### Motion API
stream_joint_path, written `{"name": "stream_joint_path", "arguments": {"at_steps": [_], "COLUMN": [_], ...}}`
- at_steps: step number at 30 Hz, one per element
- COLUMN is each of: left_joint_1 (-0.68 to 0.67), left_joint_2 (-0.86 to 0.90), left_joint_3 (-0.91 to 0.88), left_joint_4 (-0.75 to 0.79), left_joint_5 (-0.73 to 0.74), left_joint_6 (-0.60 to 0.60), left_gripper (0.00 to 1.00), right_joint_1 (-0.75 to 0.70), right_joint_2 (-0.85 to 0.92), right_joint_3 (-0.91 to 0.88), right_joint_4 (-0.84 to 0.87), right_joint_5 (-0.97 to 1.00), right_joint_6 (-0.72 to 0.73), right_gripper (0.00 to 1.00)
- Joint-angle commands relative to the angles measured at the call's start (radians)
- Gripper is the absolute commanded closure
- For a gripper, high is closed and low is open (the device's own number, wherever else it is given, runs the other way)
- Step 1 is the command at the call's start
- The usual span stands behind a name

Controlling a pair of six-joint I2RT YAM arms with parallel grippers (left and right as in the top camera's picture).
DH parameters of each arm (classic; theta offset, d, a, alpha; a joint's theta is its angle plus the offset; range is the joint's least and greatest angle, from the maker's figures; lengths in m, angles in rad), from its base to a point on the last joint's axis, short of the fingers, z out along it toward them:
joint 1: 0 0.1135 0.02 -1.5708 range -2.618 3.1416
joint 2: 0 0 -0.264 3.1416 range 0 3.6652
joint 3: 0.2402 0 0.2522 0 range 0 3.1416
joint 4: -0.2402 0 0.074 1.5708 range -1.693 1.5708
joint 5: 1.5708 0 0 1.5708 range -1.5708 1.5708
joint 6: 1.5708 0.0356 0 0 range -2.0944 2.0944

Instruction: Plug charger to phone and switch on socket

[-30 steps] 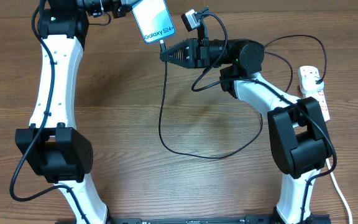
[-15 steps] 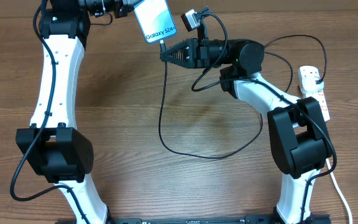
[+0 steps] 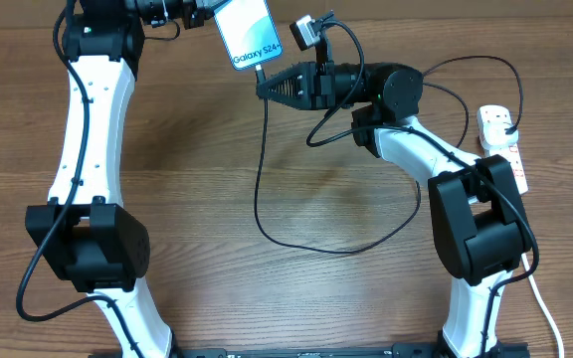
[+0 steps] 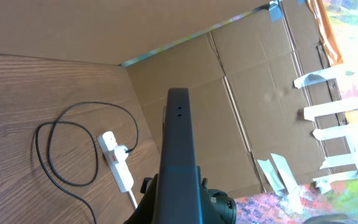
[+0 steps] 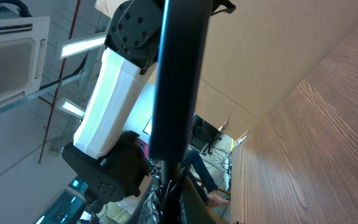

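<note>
My left gripper (image 3: 207, 12) is shut on the phone (image 3: 245, 32) and holds it raised at the far edge of the table, lit screen up. In the left wrist view the phone (image 4: 179, 149) shows edge-on. My right gripper (image 3: 264, 88) is shut on the connector end of the black charger cable (image 3: 259, 189), right under the phone's lower edge. In the right wrist view the connector (image 5: 169, 177) meets the dark phone edge (image 5: 179, 74); I cannot tell if it is seated. The cable loops over the table to a black plug (image 3: 502, 121) in the white socket strip (image 3: 510, 159).
The socket strip lies at the right table edge, behind the right arm's base; its white cord (image 3: 545, 308) runs to the front. It also shows in the left wrist view (image 4: 117, 163). A cardboard wall (image 4: 241, 112) stands behind the table. The cable loop (image 3: 316, 249) lies mid-table.
The phone has shifted very slightly toward the right gripper since a second ago. Nothing else has visibly moved.
</note>
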Motion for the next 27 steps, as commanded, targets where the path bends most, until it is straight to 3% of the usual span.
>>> {"name": "stream_joint_path", "arguments": {"at_steps": [1,27], "left_joint_1": [-0.013,0.016], "left_joint_2": [0.005,0.005], "left_joint_3": [0.011,0.011], "left_joint_4": [0.001,0.002], "left_joint_5": [0.072,0.008], "left_joint_6": [0.013,-0.008], "left_gripper": [0.96,0.96], "right_joint_1": [-0.009,-0.024], "right_joint_2": [-0.001,-0.001], "right_joint_3": [0.007,0.007], "right_joint_4": [0.005,0.006], "right_joint_5": [0.048,0.047], "right_joint_6": [0.005,0.005], "right_gripper": [0.96,0.96]}}
